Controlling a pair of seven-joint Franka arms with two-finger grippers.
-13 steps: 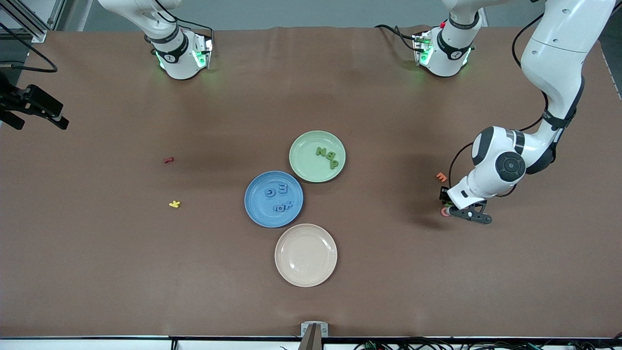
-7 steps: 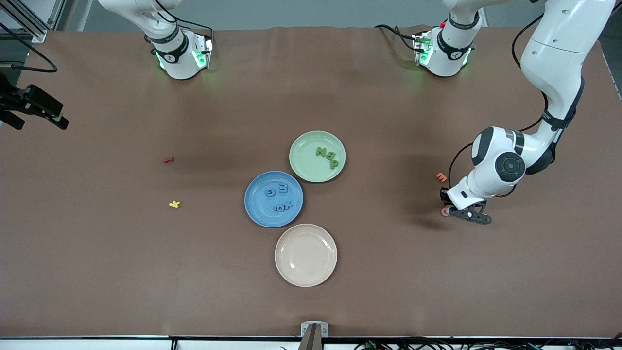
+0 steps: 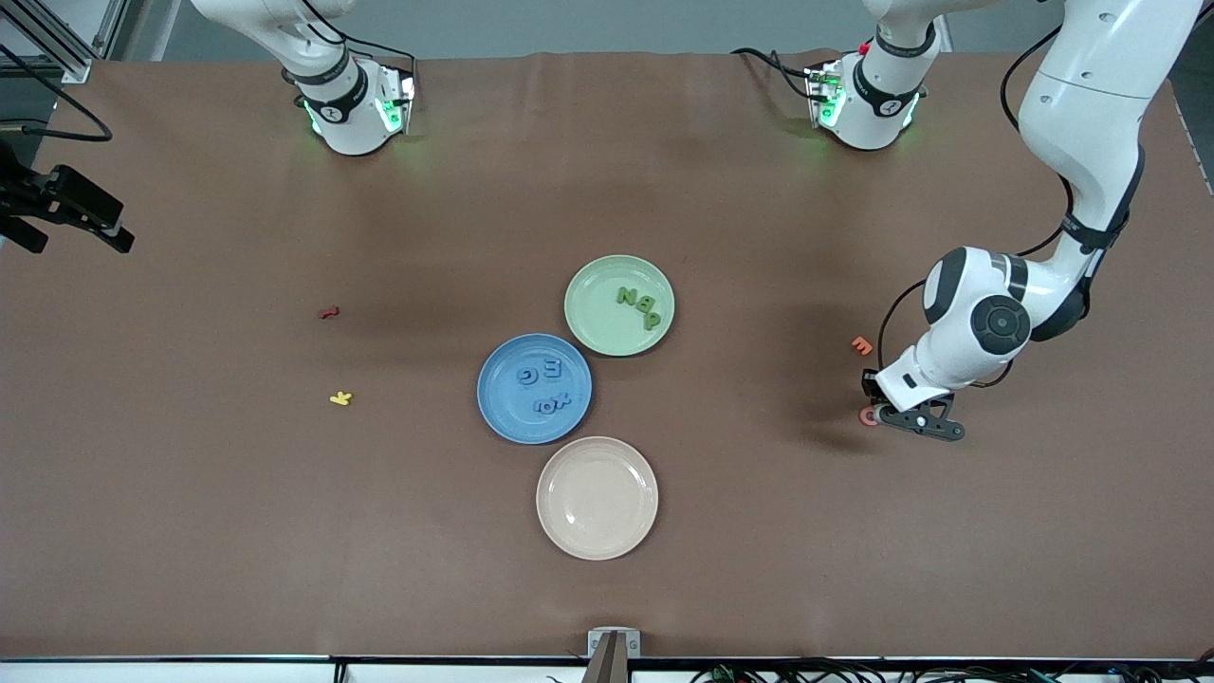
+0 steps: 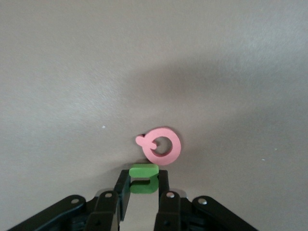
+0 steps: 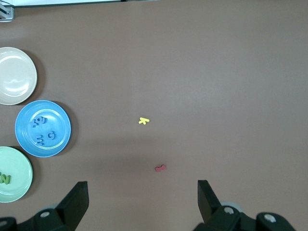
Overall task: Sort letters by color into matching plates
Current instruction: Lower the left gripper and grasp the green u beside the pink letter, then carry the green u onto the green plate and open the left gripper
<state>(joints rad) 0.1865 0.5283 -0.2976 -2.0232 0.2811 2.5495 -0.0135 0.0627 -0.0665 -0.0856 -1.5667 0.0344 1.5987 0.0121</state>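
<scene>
Your left gripper (image 4: pixel 142 188) sits low by the pink ring-shaped foam letter (image 4: pixel 162 146), jaws clamped on the small green foam letter (image 4: pixel 143 177) just beside it, bound for the pale green round plate (image 3: pixel 619 305). Your right gripper (image 5: pixel 143 204) waits, jaws apart.

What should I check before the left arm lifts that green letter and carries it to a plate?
1. Left tool closed on the green letter: ok, fingers flank it at the table.
2. Pink letter free of the grip: cannot tell, it touches the green letter.
3. Green plate has room: ok, three green letters in it.
4. Blue plate sorted: ok, four blue letters.
5. Right tool out of the path: ok, open, waiting over the right arm's end of the table.
</scene>
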